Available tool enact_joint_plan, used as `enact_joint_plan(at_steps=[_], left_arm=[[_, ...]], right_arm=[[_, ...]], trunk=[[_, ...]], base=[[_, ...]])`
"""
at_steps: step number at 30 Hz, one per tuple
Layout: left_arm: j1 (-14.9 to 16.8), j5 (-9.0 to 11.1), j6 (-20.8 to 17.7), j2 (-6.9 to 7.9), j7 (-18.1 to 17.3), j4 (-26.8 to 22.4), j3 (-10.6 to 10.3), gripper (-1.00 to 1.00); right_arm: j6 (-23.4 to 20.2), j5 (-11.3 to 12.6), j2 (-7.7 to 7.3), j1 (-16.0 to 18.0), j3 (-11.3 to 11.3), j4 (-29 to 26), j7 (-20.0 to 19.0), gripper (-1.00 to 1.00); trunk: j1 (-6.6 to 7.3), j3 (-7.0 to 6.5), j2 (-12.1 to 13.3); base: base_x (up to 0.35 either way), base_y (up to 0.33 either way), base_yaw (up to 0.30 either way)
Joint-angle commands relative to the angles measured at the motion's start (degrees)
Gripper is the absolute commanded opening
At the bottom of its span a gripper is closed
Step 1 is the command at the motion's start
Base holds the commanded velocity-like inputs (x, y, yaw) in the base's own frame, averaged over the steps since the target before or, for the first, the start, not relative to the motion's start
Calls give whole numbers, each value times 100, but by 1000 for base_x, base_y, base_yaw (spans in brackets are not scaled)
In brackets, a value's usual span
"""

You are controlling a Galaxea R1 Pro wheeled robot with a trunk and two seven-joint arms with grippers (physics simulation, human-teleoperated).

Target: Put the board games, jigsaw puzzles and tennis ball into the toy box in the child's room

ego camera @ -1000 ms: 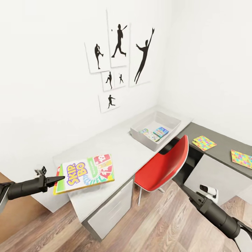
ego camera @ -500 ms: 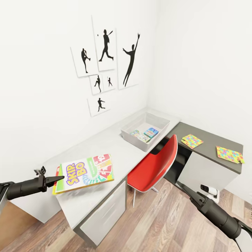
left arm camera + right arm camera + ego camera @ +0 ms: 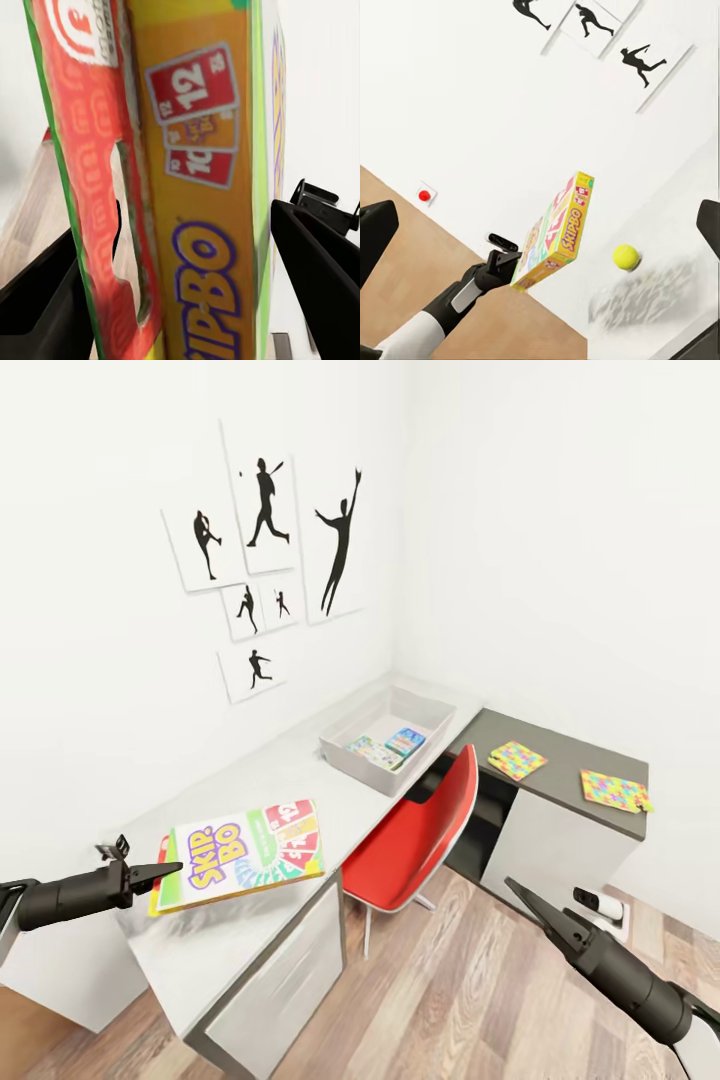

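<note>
The left gripper, lower left of the head view, is clamping the Skip-Bo board game by its edge, level above the table. The right gripper is hanging open and empty. Next, I judge, is carrying it to the toy box mid-frame.

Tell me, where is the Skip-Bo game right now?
In the head view, the Skip-Bo game is at the lower left, held by the left gripper above the near end of the table.
</note>
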State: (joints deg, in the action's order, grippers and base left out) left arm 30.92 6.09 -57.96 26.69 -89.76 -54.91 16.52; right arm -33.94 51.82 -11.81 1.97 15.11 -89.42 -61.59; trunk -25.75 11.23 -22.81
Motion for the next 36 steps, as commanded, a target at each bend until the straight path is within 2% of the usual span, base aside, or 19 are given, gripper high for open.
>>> enact_joint_plan(at_steps=[1, 21, 26, 36], left_arm=[[2, -2, -58, 2, -24, -2, 0, -100], [2, 6, -55, -5, -24, -2, -2, -100], [2, 13, -50, -7, -24, -2, 0, -100], [1, 15, -49, -6, -24, 0, 26, -100]], right_arm=[[-43, 32, -3, 5, 0, 0, -4, 100], [-33, 30, -4, 5, 9, -2, -13, 100], [-30, 19, -7, 5, 9, 3, 4, 100], [-25, 4, -9, 5, 13, 0, 68, 100]], trunk=[[-4, 3, -11], [-4, -165, -11], [-4, -199, -11], [-4, -202, -11]], base=[[0, 0, -183], [0, 0, -183], [6, -183, -144], [118, -200, -6]])
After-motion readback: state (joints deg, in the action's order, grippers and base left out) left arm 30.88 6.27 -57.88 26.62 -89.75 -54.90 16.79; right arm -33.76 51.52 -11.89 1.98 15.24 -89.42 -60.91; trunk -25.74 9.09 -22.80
